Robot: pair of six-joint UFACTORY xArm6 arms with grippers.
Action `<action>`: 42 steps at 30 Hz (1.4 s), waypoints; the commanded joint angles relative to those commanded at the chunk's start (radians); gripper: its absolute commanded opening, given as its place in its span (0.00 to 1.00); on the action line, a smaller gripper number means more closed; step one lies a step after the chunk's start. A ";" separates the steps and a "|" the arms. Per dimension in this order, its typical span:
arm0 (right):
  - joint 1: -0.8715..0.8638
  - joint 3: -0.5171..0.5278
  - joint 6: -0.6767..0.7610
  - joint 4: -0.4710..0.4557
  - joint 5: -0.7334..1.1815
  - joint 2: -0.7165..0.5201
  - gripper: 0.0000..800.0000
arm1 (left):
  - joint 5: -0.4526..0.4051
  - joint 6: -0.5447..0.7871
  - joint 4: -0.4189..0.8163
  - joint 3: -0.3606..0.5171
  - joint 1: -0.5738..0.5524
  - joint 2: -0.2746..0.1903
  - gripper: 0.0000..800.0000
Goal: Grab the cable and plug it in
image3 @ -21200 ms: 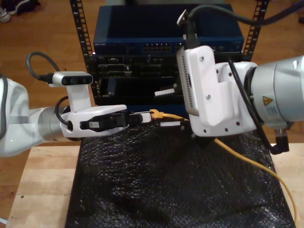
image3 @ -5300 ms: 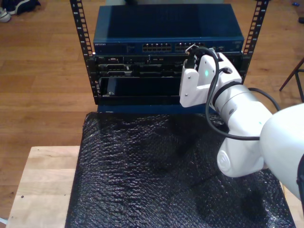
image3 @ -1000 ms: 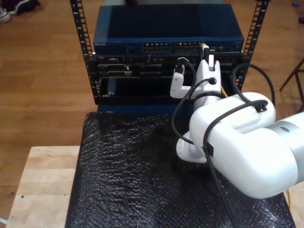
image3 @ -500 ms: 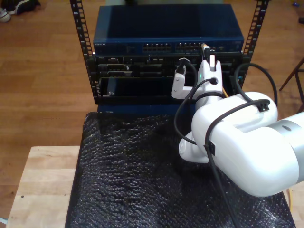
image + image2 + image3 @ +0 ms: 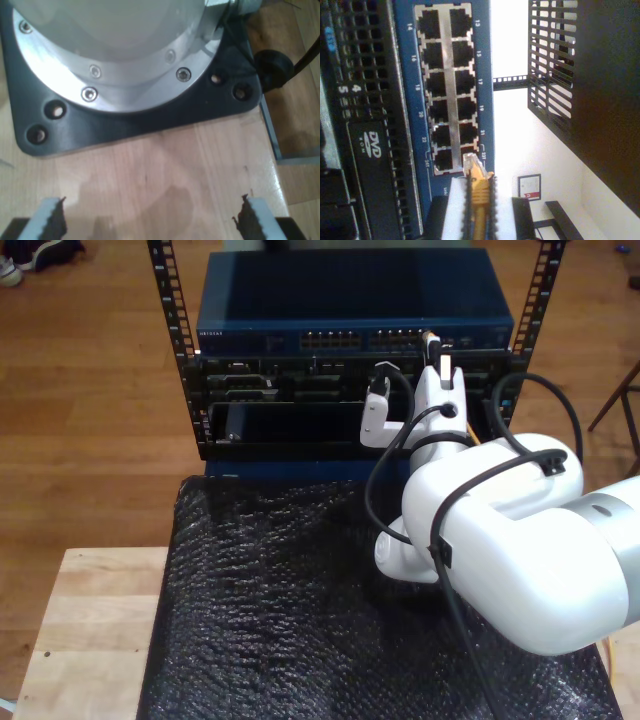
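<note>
We are holding the cable [image 5: 479, 200] tight in my second gripper [image 5: 479, 210], its plug [image 5: 470, 162] just at a port on the blue switch [image 5: 485, 75], and next we are needing a small straight push.

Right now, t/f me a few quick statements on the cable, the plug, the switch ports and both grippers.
1. My second gripper holds the cable with its plug pointing at the switch ports. True.
2. The plug is fully seated in a port. False: its tip is at the edge of the port block, near the ports marked 23 and 24, and whether it has entered one cannot be told.
3. My first gripper is shut on the cable. False: it is open over bare wood, by a black base plate.
4. The port block shows two columns of numbered ports. True.
5. Other cables already fill the ports beside the plug. False: the ports in the second wrist view look vacant.
</note>
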 joint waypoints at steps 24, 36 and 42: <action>-0.003 -0.014 -0.002 -0.002 0.015 0.014 0.00 | 0.000 0.000 0.000 0.000 0.000 0.000 1.00; -0.003 -0.034 -0.002 -0.002 0.023 0.023 0.00 | 0.000 0.000 0.000 0.000 0.000 0.000 1.00; -0.003 -0.072 -0.003 -0.014 0.046 0.035 0.00 | 0.000 0.000 0.000 0.000 0.000 0.000 1.00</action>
